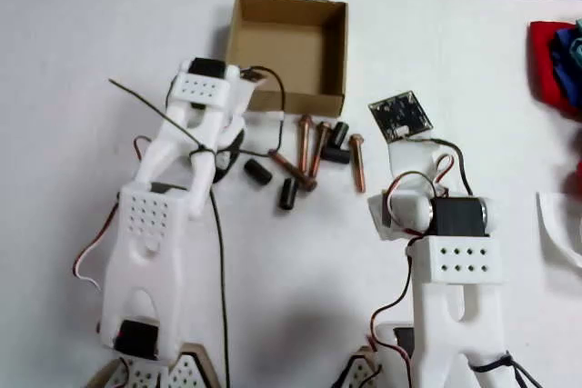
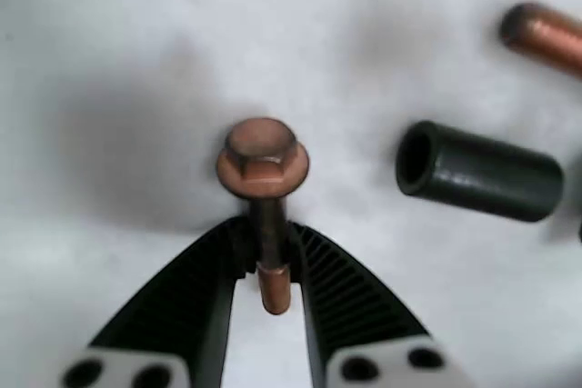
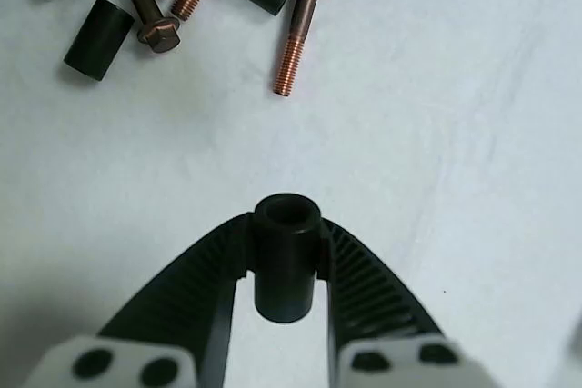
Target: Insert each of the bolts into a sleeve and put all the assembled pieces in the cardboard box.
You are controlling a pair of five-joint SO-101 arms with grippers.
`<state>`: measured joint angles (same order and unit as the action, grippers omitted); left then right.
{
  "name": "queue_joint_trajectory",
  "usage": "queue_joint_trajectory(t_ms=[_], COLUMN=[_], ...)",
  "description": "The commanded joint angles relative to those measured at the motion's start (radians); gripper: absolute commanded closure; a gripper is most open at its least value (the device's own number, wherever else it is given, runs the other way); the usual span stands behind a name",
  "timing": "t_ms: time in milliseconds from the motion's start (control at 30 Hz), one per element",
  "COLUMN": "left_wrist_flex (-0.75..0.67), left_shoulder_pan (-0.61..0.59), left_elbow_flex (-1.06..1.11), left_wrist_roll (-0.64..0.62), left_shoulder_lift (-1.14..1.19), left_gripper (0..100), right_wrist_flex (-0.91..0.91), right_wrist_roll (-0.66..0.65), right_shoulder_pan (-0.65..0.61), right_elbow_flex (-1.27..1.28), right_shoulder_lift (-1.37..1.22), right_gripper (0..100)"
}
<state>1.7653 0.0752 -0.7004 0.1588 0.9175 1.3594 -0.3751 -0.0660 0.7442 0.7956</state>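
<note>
High view shows the cardboard box [image 1: 291, 2] open-topped at the far side of the desk [image 1: 73, 88], with plain brown floor showing inside. Just in front of it lie loose bolts [image 1: 357, 163] and black sleeves [image 1: 287, 194]. Three of those bolts run roughly front to back, heads toward the box.

The left end effector [image 2: 268, 243] is clamped on the shank of a bolt [image 2: 264, 161]. Its long axis lines up with the fingers, and its hex head points out past the fingertips.

The right end effector [image 3: 286, 229] grips a sleeve [image 3: 286, 288], held lengthwise between the fingers with its open bore at the outer end.
</note>
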Motion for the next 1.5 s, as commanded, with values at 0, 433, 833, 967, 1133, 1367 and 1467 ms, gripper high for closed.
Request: queue_joint_trajectory(t_ms=[0, 433, 833, 967, 1133, 1367, 1467], left_wrist_flex=[0.006, -0.074, -0.1, -0.089, -0.06, 0.017, 0.02], left_shoulder_pan=[0.018, 0.021, 0.021, 0.02, 0.028, 0.029, 0.029], left_elbow_flex=[-0.013, -0.18, -0.182, -0.182, -0.228, -0.42, -0.46], left_wrist_roll=[-0.144, -0.209, -0.209, -0.209, -0.212, -0.212, -0.212], left_shoulder_lift=[0.011, 0.009, 0.081, 0.103, 0.097, 0.097, 0.095], left_gripper=[90, 86, 86, 87, 96, 97, 97], right_wrist_flex=[-0.013, -0.01, -0.013, -0.013, -0.015, -0.015, -0.015], right_wrist_roll=[-0.009, -0.009, -0.009, -0.009, -0.009, -0.009, -0.009], right_shoulder_pan=[0.012, 0.012, 0.012, 0.012, 0.012, 0.012, 0.012], right_elbow_flex=[-0.006, -0.005, -0.005, -0.005, -0.005, -0.005, -0.005], right_shoulder_lift=[0.033, 0.033, 0.033, 0.033, 0.033, 0.036, 0.038], right_gripper=[97.8, 97.8, 97.8, 97.8, 97.8, 97.8, 97.8])
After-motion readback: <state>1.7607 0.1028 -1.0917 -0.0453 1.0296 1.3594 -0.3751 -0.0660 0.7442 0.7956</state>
